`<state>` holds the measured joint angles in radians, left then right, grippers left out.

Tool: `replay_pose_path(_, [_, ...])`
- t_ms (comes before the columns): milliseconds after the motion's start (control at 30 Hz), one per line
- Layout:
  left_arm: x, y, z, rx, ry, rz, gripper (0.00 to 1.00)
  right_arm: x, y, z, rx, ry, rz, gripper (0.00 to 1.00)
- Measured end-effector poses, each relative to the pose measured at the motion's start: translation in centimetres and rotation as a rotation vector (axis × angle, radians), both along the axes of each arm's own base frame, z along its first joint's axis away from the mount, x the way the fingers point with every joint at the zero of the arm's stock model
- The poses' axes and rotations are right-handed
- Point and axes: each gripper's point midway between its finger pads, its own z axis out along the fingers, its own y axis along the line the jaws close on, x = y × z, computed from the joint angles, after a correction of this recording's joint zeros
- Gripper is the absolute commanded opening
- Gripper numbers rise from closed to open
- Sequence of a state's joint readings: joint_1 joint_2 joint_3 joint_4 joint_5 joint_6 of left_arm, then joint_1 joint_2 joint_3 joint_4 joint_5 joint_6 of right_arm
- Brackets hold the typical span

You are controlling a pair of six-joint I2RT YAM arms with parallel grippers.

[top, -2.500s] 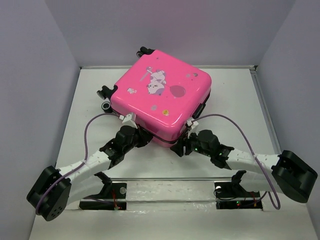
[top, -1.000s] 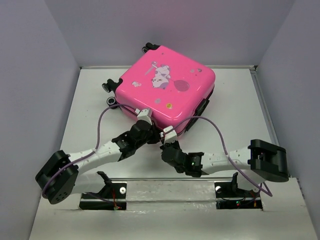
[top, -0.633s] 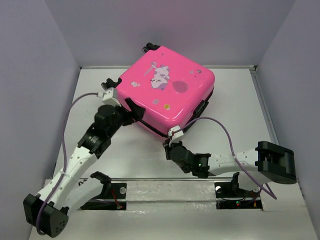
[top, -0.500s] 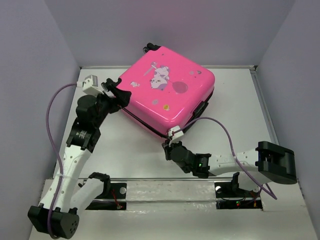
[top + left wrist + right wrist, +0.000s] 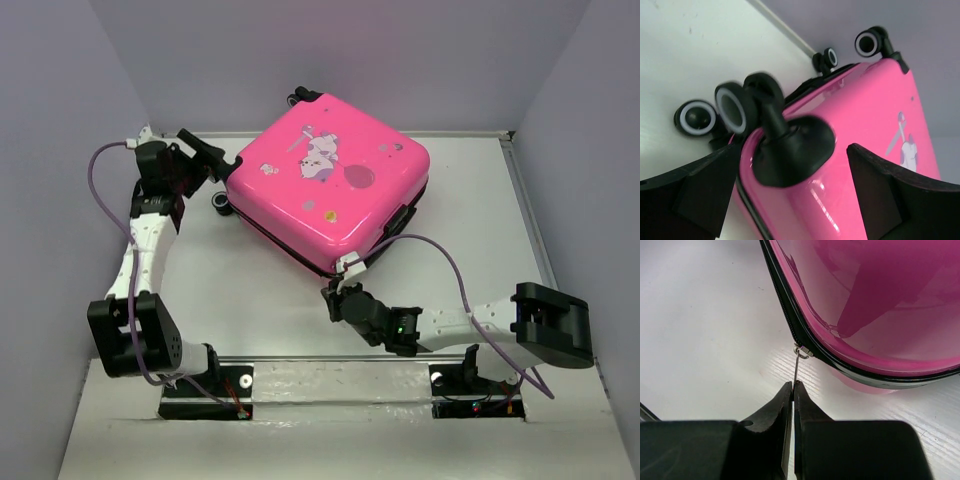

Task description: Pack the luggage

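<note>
The right gripper (image 5: 791,390) is pressing its fingertips together on the thin zipper pull (image 5: 798,362) at the near corner of the luggage (image 5: 330,185) — the tab's end seems to be sitting between them. The closed pink case is lying flat at its 12 o'clock, with the zipper seam running off toward 10 and 2 o'clock. The left gripper (image 5: 205,155) is standing spread wide at the far-left corner, straddling a black wheel (image 5: 735,107) — well away from the pull.

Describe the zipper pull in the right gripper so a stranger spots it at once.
On the pink suitcase, follow the black zipper trim to the near corner. The zipper pull is the thin silver tab there, pinched in the right gripper. Unlike the black trim, it is bare metal.
</note>
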<state>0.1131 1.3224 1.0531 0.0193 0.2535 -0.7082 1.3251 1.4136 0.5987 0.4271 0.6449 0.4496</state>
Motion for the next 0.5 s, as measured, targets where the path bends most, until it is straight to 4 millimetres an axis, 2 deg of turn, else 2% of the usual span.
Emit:
replay_pose_path(67, [2.0, 0.2, 1.5, 0.001, -0.028, 0.001, 0.99, 0.0, 0.0, 0.0, 0.0, 0.001, 0.002, 0.07])
replay_pose_path(167, [4.4, 0.4, 2.3, -0.004, -0.06, 0.002, 0.99, -0.1, 0.1, -0.1, -0.001, 0.003, 0.007, 0.07])
replay_pose_path(333, [6.5, 0.5, -0.5, -0.037, -0.009, 0.003, 0.98, -0.2, 0.2, -0.3, -0.002, 0.01, 0.012, 0.07])
replay_pose_path(400, [7.0, 0.5, -1.7, -0.049, 0.014, 0.004, 0.97, -0.2, 0.3, -0.3, 0.002, 0.015, 0.012, 0.07])
replay_pose_path(500, [7.1, 0.2, -2.3, -0.056, 0.027, -0.002, 0.96, -0.2, 0.3, -0.4, 0.008, 0.02, 0.009, 0.07])
